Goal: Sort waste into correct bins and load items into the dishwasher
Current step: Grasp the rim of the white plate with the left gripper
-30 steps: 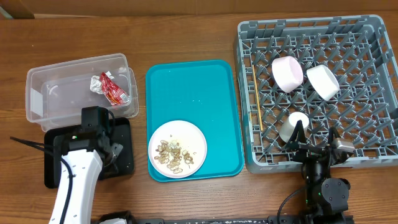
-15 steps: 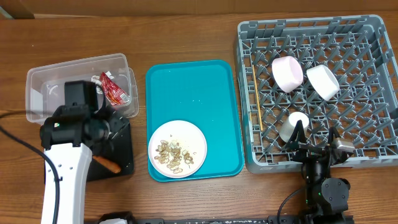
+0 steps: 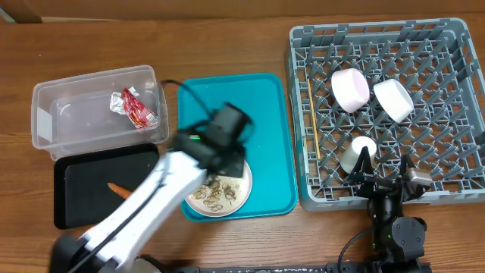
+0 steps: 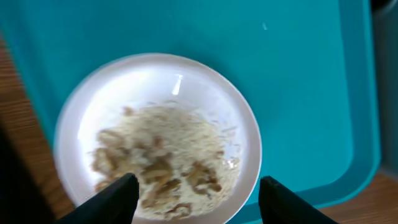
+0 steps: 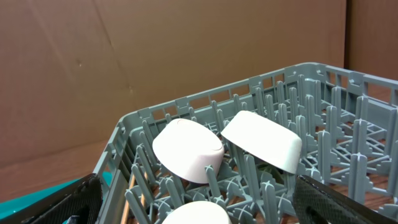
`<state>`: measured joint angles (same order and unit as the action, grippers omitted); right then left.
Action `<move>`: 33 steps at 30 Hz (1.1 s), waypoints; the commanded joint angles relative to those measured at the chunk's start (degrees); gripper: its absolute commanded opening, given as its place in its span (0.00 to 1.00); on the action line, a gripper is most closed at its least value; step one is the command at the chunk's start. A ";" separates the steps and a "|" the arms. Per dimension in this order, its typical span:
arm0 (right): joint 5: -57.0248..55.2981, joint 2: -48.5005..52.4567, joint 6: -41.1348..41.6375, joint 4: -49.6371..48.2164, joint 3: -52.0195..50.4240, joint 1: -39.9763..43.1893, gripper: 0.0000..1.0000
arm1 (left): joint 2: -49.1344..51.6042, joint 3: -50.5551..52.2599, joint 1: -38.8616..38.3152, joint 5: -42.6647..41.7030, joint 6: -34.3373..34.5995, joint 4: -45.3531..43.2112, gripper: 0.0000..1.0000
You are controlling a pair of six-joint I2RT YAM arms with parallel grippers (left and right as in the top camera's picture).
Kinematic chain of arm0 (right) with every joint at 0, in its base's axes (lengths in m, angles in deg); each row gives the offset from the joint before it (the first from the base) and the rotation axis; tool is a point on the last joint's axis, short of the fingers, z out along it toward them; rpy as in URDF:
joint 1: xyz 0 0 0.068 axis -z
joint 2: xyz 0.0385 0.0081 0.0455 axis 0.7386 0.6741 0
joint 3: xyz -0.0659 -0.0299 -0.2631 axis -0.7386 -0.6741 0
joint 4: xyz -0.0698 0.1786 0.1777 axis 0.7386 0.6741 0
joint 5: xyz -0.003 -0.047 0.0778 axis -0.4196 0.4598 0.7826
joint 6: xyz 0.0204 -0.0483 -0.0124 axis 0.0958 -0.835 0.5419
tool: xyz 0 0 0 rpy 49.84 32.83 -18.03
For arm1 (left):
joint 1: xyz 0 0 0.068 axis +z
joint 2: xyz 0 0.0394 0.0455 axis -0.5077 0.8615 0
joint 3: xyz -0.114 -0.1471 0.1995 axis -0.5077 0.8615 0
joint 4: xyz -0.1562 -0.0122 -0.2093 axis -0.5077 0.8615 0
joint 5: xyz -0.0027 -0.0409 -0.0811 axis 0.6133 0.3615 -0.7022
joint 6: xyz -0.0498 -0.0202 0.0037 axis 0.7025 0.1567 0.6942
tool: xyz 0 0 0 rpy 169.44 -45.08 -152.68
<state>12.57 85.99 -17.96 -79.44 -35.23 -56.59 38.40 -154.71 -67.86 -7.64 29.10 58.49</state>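
Note:
My left gripper (image 3: 220, 159) is open and empty, hovering over the round white plate (image 3: 231, 199) of beige food scraps (image 3: 216, 191) on the teal tray. In the left wrist view the plate (image 4: 155, 81) and scraps (image 4: 161, 155) lie between my open fingers (image 4: 196, 190). The carrot (image 3: 117, 188) lies on the black tray (image 3: 83, 189). The red wrapper (image 3: 140, 112) and foil ball (image 3: 119, 101) are in the clear tub (image 3: 91, 80). Two bowls (image 3: 349, 89) (image 3: 393, 99), the cup (image 3: 356, 154) and chopsticks (image 3: 311, 121) sit in the grey rack (image 3: 455, 45). My right gripper (image 3: 386, 182) rests open at the rack's front edge.
The teal tray (image 3: 235, 98) lies between the tub and the rack. In the right wrist view the two bowls (image 5: 186, 149) (image 5: 264, 140) lean on pegs, with the cup's top (image 5: 196, 214) between my open fingers (image 5: 196, 205). A brown wall stands behind.
My left arm swung right, from over the black tray and tub to over the plate on the teal tray. The carrot now shows lying on the black tray. The right arm is still.

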 commanded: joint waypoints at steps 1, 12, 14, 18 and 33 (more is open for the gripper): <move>-0.17 -0.66 0.20 -0.42 -0.59 0.42 1.00 | 6.99 -0.85 -4.76 4.02 0.26 -0.92 0.63; -0.17 -0.66 0.20 -0.42 -0.59 0.42 1.00 | 17.31 -0.94 -11.45 5.90 -0.07 -3.45 0.52; -0.17 -0.66 0.20 -0.42 -0.59 0.42 1.00 | 17.38 -0.92 -11.45 5.70 -1.42 -3.69 0.47; -0.17 -0.66 0.20 -0.42 -0.61 0.42 1.00 | 18.40 -0.92 -11.56 5.44 -3.98 -3.63 0.39; -0.17 -0.66 0.20 -0.39 -0.59 0.42 1.00 | 21.86 -0.92 -12.68 6.49 -10.56 -6.45 0.04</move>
<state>12.57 85.99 -17.96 -79.40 -35.23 -56.59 58.84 -155.19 -80.51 -0.93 20.81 52.99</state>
